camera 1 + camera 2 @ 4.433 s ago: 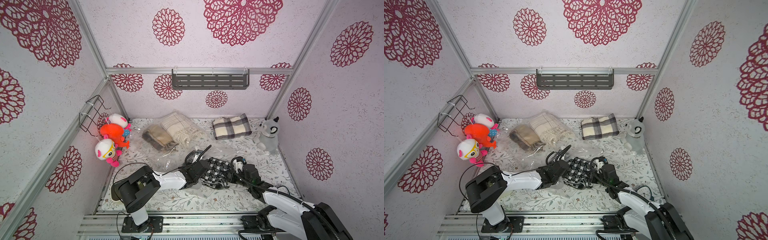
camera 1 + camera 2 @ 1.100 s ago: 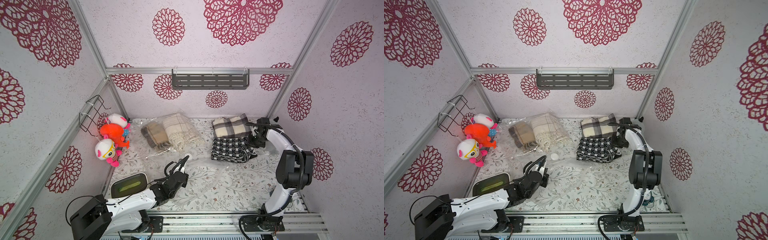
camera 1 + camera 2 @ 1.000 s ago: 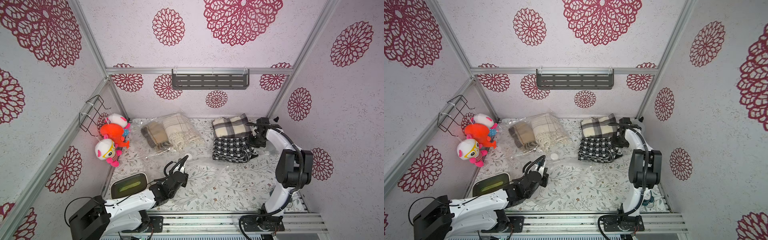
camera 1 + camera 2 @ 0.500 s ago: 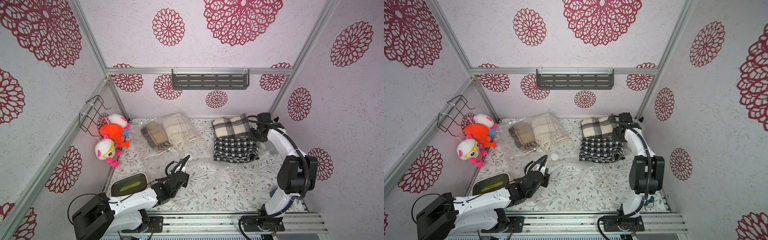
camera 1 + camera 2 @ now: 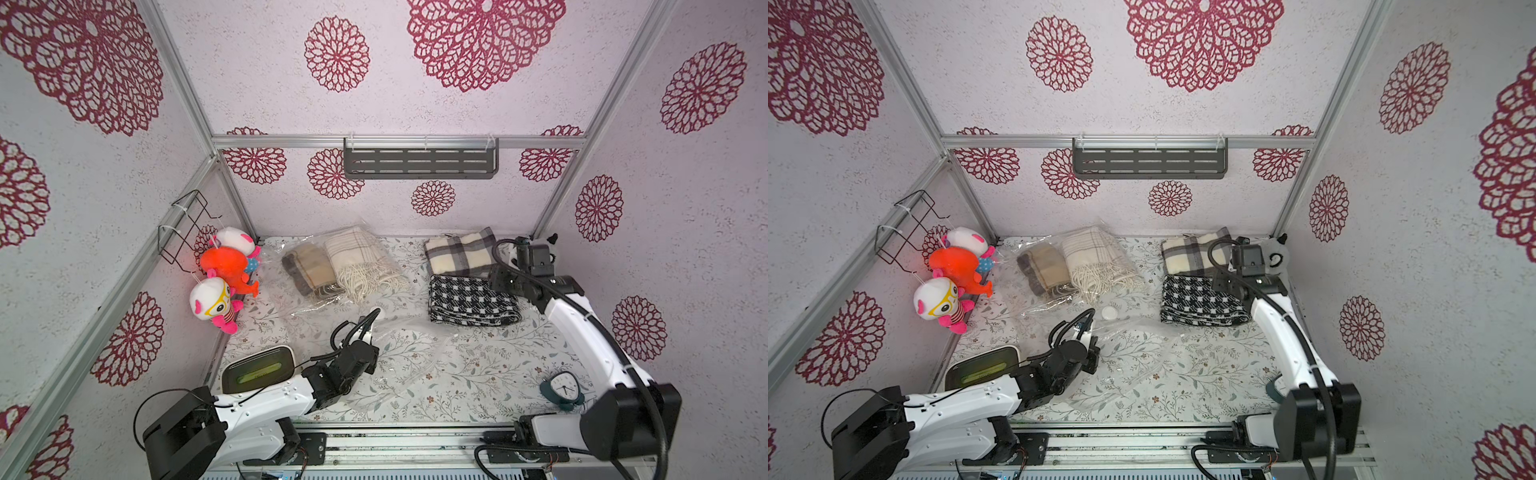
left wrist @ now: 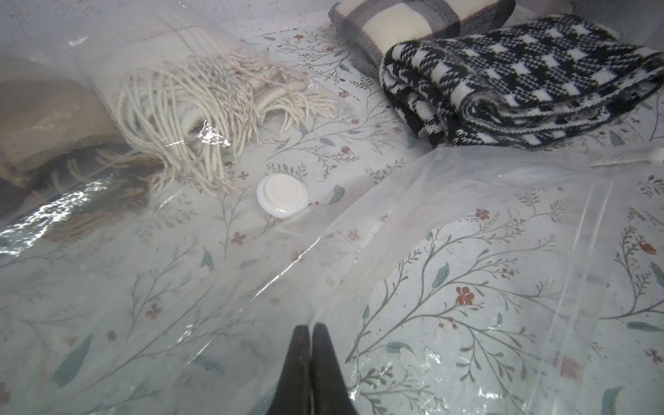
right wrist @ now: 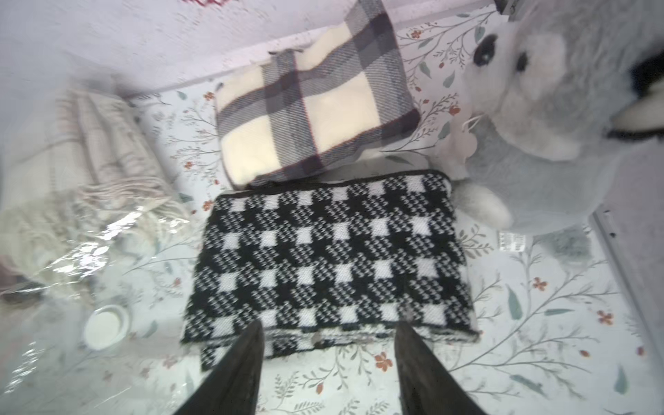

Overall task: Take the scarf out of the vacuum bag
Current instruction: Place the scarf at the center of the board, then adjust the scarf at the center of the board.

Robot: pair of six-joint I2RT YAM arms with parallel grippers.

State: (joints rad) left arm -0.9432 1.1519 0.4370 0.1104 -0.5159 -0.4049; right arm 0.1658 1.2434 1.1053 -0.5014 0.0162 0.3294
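Observation:
The black-and-white checked scarf (image 5: 471, 300) (image 5: 1202, 300) lies folded on the table at the right, outside the vacuum bag (image 5: 409, 353). My right gripper (image 7: 330, 325) is open over the scarf's (image 7: 330, 251) right end, with nothing held. The clear bag (image 5: 1133, 353) spreads across the middle, its white valve cap (image 5: 1109, 312) (image 6: 282, 195) facing up. At the bag's near-left part my left gripper (image 6: 310, 327) (image 5: 365, 334) is shut on the plastic film (image 6: 467, 251).
A cream fringed scarf (image 5: 361, 262) and a brown scarf (image 5: 307, 268) lie inside clear plastic at the back left. A plaid scarf (image 5: 459, 253) sits behind the checked one, beside a grey plush dog (image 7: 539, 107). Plush toys (image 5: 226, 266), a green-topped box (image 5: 257, 370) and a clock (image 5: 561, 388) line the edges.
My right gripper has opened and let go of the checked scarf, which now rests in front of the plaid scarf. The left gripper has stayed shut on the bag.

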